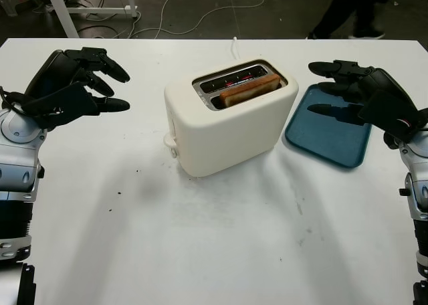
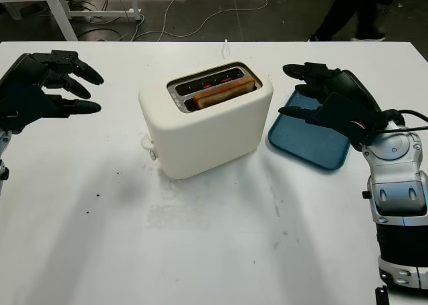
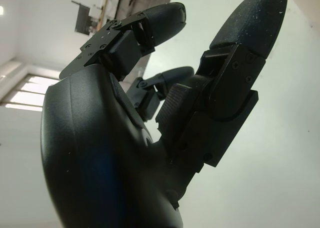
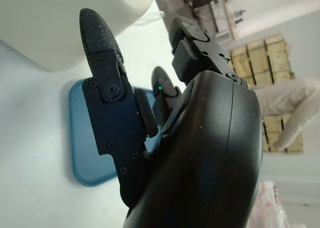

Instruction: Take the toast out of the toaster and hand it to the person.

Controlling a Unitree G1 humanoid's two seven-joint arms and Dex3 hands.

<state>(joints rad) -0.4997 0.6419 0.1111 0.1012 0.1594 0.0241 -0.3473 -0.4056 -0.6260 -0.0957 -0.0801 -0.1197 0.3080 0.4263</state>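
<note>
The left hand [image 1: 80, 84] holds nothing, its fingers [image 1: 107, 65] stretched out and apart, raised over the table's left side and well clear of the toaster [image 1: 227, 118]. The right hand [image 1: 361, 94] is likewise unloaded, fingers [image 2: 309, 69] extended and apart, hovering above the blue tray [image 1: 328, 134] just beside the toaster's right end. The toast [image 1: 249, 89] stands in the nearer slot of the cream toaster, its browned top edge poking above the rim; the far slot shows glowing red. The toaster sits mid-table on a white table [image 1: 200, 251] marked with a few dark crumbs and faint smudges. Its white cord [image 1: 235, 45] runs off the far edge. Beyond lies a dark floor with loose cables [image 1: 174, 14], a white desk leg [image 1: 60, 11], and a person's legs [image 1: 348, 11] at the far right.
</note>
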